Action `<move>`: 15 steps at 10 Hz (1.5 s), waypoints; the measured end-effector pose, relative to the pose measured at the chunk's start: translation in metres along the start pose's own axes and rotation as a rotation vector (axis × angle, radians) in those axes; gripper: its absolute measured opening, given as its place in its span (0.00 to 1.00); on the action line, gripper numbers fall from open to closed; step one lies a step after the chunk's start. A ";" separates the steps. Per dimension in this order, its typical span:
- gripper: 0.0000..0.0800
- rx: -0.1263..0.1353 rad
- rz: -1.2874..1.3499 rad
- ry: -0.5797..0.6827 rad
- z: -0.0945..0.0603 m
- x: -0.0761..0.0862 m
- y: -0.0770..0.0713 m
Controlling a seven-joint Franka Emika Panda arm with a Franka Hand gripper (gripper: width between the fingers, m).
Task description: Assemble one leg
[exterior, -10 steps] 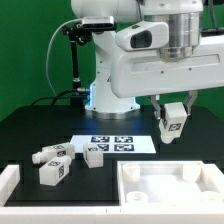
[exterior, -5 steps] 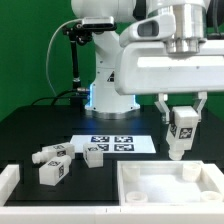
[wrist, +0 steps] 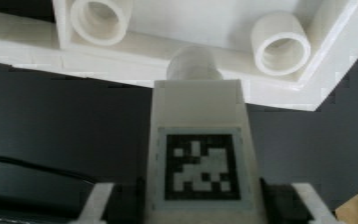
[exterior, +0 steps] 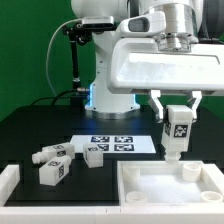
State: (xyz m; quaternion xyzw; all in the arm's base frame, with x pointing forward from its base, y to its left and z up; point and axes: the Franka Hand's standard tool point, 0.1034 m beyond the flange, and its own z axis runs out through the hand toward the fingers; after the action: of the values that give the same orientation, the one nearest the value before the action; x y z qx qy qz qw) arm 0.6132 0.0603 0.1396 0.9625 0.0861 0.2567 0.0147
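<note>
While the tool grips the leg upright, its tip hangs just above the far edge of the white tray; other legs lie on the bench.

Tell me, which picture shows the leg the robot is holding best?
The wrist view: the leg fills the picture, its tag and rounded tip clear. The exterior view shows the leg small, upright above the tray.

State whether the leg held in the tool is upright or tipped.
Upright. In the exterior view the leg hangs vertical in the tool, narrow tip down, above the far edge of the tray.
</note>
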 end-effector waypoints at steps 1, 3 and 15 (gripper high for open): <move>0.36 0.007 0.026 0.003 0.008 0.002 -0.012; 0.36 0.015 0.019 0.014 0.028 0.015 -0.032; 0.36 0.024 -0.005 -0.006 0.055 0.005 -0.049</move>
State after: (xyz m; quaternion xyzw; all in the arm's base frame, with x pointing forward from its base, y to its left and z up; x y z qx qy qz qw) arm 0.6373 0.1106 0.0905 0.9632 0.0917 0.2528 0.0043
